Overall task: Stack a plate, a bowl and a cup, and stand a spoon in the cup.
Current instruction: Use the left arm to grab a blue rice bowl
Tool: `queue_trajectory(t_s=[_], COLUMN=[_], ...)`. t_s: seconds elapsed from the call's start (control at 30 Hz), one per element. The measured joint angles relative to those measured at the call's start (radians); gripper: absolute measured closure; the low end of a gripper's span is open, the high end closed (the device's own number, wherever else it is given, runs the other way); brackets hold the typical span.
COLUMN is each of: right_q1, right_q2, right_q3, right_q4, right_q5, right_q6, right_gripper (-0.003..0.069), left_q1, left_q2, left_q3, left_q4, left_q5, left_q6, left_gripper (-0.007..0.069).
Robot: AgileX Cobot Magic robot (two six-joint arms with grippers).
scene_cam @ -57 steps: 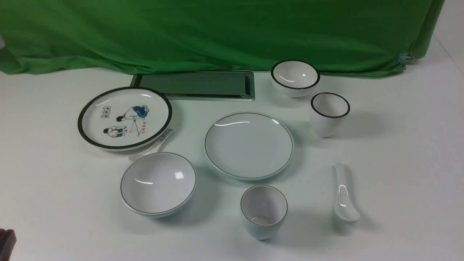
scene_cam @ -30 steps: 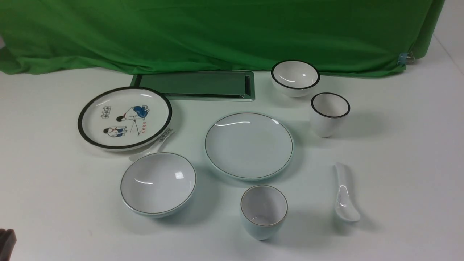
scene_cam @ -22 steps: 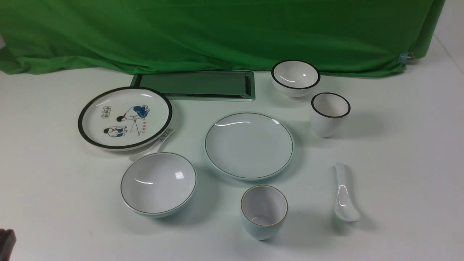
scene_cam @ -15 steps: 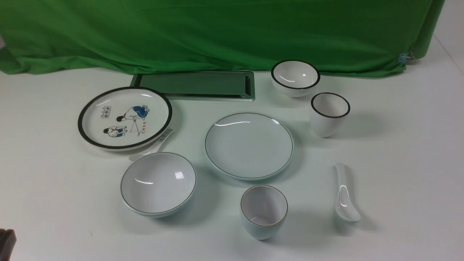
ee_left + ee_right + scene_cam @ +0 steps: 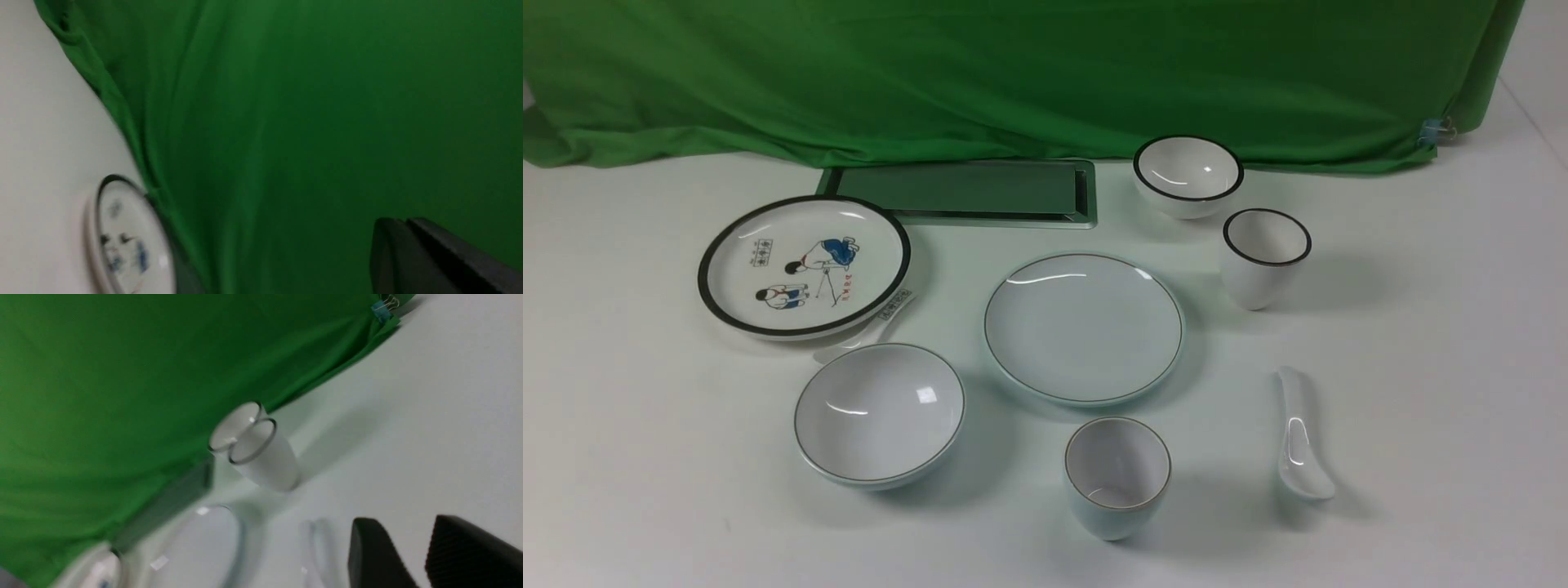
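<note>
The left end effector (image 5: 398,230) has slipped out of the front view's near-left corner, closed on nothing. Left of the plate (image 5: 1083,327) and nearer sits the bowl (image 5: 879,412), closest to that arm. The cup (image 5: 1117,474) is nearer, and the spoon (image 5: 1298,437) is to the right, lying near-to-far. The right end effector (image 5: 408,528) stands partly open, empty.

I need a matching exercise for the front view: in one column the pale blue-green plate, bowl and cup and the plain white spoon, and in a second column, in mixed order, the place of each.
1. plate
2. bowl
3. cup
4. spoon

A. lies flat, farthest to the robot's right of the four
B. stands nearest the robot
C. sits on the near side of the cartoon plate, on the robot's left
D. sits farther back than the other three

Pairs: 1-D, 2-C, 3-B, 4-A
</note>
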Motion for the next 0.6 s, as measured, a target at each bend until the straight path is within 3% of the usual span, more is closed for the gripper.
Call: queue_trajectory(t_s=[0.07,0.2,0.33,0.5,0.6], right_q1=[0.0,0.0,0.0,0.0,0.0], right_q2=[0.0,0.0,0.0,0.0,0.0], right_q3=[0.0,0.0,0.0,0.0,-0.012], right_q4=[0.01,0.013,0.014,0.015,0.015], right_q5=[-0.016,-0.009,-0.022,-0.018,0.025], right_q6=[0.093,0.081,0.055,-0.093,-0.154], right_gripper=[0.0417,0.0417,0.0417,0.0423,0.0462], left_q1=[0.0,0.0,0.0,0.0,0.0], left_q2=[0.0,0.0,0.0,0.0,0.0], left_q3=[0.0,0.0,0.0,0.0,-0.018], left_q4=[0.01,0.106,0.142,0.17,0.272], left_q5=[-0.065,-0.085,-0.064,-0.061,-0.009], left_q6=[-0.003,-0.007,-0.096,-0.154,-0.192], left_gripper=[0.0653,0.0653,0.0653,0.0653,0.0653])
